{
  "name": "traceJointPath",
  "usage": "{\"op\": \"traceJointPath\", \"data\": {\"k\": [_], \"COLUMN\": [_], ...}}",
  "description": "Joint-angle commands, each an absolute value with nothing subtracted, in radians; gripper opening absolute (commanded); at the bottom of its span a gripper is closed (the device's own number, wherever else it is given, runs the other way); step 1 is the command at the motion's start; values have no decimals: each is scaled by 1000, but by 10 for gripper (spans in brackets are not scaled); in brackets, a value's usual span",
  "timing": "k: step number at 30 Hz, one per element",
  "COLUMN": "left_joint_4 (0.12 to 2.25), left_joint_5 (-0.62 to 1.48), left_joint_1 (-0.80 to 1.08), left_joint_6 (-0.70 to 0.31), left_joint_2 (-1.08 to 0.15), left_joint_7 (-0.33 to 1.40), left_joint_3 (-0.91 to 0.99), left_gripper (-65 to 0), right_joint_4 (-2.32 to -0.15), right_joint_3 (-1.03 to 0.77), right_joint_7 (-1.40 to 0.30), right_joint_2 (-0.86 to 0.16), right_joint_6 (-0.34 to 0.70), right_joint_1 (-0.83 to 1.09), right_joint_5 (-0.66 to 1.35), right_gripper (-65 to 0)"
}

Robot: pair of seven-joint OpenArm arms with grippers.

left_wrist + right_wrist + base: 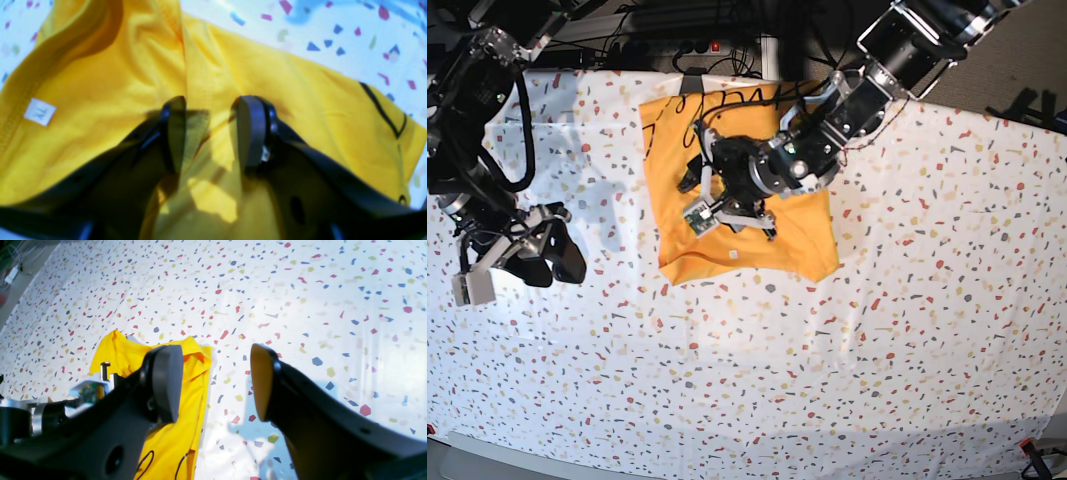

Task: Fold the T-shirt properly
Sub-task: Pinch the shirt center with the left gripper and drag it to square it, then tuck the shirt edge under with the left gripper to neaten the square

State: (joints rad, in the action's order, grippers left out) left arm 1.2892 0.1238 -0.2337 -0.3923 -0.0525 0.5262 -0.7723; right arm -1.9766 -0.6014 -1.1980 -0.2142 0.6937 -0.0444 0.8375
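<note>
Soft, creased yellow T-shirt [797, 235] lies on speckled cloth [907, 330]; left gripper [208, 133] straddles a fold, right gripper [217, 383] wide, empty.

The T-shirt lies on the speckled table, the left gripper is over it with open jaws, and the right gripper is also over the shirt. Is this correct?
Not quite. The right gripper is not over the T-shirt; the base view shows it above the bare speckled table, off to the side of the shirt. The rest holds: the left gripper is over the shirt with open jaws.
</note>
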Motion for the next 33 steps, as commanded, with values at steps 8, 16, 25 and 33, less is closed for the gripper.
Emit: {"op": "traceJointPath", "data": {"k": [8,16,25,33], "left_joint_4": [1301,1347,1544,1694], "left_joint_5": [123,96,97,-65], "left_joint_1": [-289,-421,-543,-377], "left_joint_6": [-393,-326,-152,65], "left_joint_2": [-44,-25,-37,-179], "left_joint_7": [529,598,910,885], "left_joint_3": [-773,-773,-773,-773], "left_gripper": [-405,-405,-405,-405], "right_joint_4": [-1993,-1993,-1993,-1993], "right_joint_3": [-602,-602,-602,-602], "right_joint_7": [-1177,-1177,-1176,-1176], "right_joint_2": [-227,-228,-228,-227], "right_joint_6": [698,698,698,698], "right_joint_1": [-61,-65,-67,-66], "right_joint_5": [865,868,868,868], "right_gripper": [-327,-327,-327,-327]}}
